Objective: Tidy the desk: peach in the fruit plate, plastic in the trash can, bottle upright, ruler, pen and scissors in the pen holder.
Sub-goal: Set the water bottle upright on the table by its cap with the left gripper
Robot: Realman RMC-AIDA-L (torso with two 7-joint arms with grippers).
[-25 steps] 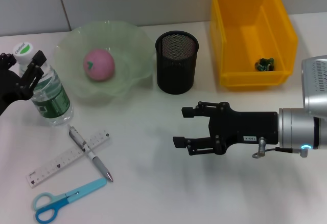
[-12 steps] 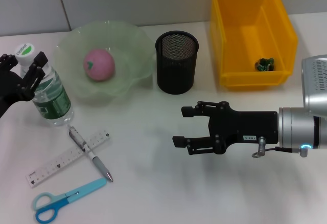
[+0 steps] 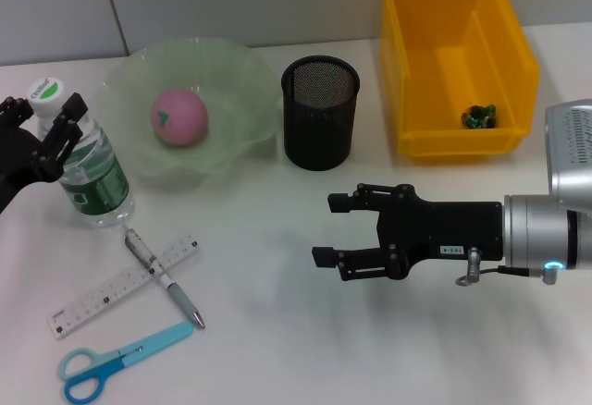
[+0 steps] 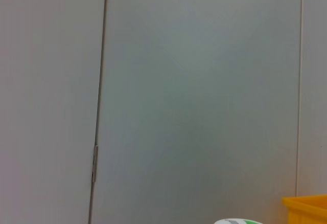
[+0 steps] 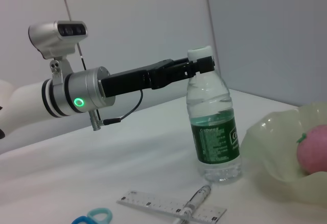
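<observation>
a plain pale grey wall [image 3: 231, 3] of flat panels stands behind the work surface, split by thin dark vertical seams [image 4: 99, 96]. the light is even and soft, casting only faint shadows on the white top.

Open lane through the middle of the desk, clutter stacked at nine o'clock.

You've got bare desk [image 3: 277, 349] all around the right gripper [image 3: 326, 230], which hangs spread open over the centre. At your twelve stands the pen holder [image 3: 320, 113], with the trash can [image 3: 456, 63] at one o'clock and the fruit plate [image 3: 190, 109] at eleven; only narrow gaps run between them. Out at nine, the left gripper [image 3: 46, 123] sits against the neck of the upright bottle [image 3: 90, 169], blocking that side. At eight, the pen [image 3: 165, 276] lies across the ruler [image 3: 123, 286], scissors [image 3: 120, 361] just below, so any low pass there meets them.
</observation>
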